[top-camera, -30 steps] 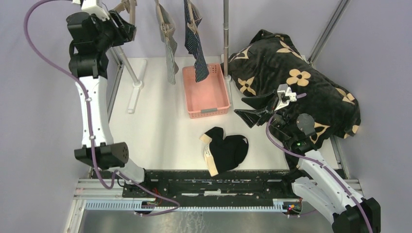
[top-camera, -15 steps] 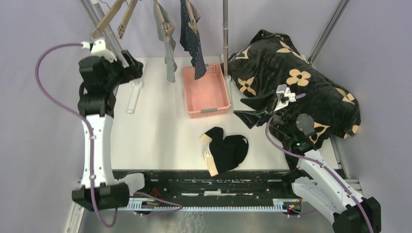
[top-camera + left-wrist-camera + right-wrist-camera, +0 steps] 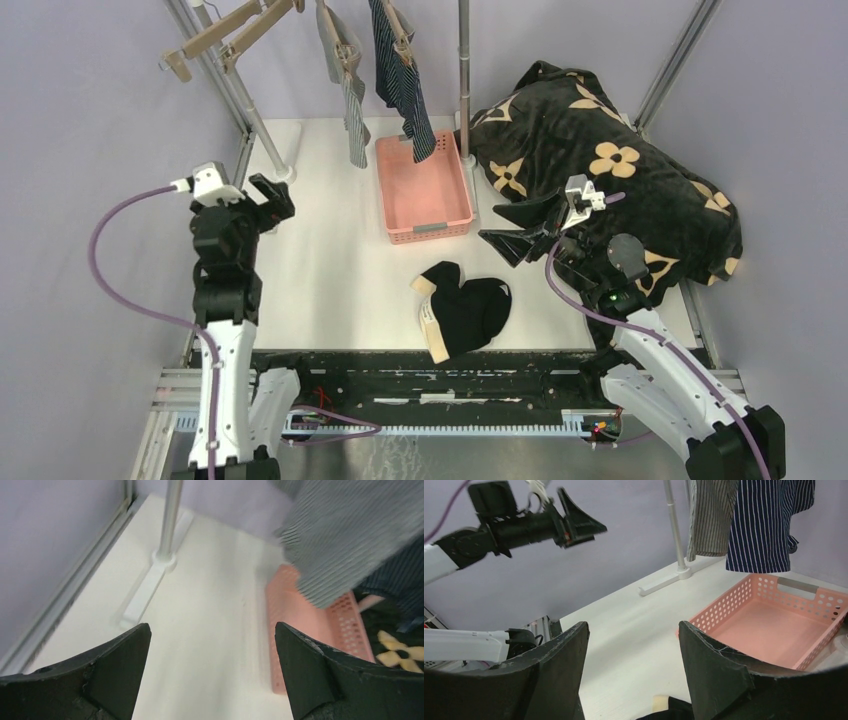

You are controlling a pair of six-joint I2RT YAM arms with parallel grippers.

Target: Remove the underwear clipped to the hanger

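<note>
The plain black underwear [image 3: 465, 314] lies on the white table near the front. The grey-and-white striped underwear [image 3: 350, 110] and the navy striped underwear [image 3: 405, 90] hang clipped to hangers on the rack at the back; both show in the right wrist view, grey [image 3: 711, 515] and navy [image 3: 764, 525]. An empty wooden hanger [image 3: 225, 35] hangs at the rack's left. My left gripper [image 3: 275, 200] is open and empty, high over the table's left side. My right gripper [image 3: 505, 228] is open and empty, right of the black underwear.
A pink basket [image 3: 425, 190] stands under the navy garment. A big black blanket with tan flowers [image 3: 610, 170] fills the right side. The rack's pole [image 3: 255, 110] and white foot [image 3: 150, 585] stand at the back left; another pole [image 3: 464, 70] rises by the basket.
My left arm has dropped from the hangers at the back left down towards the table, open and empty. The right arm has hardly moved.
</note>
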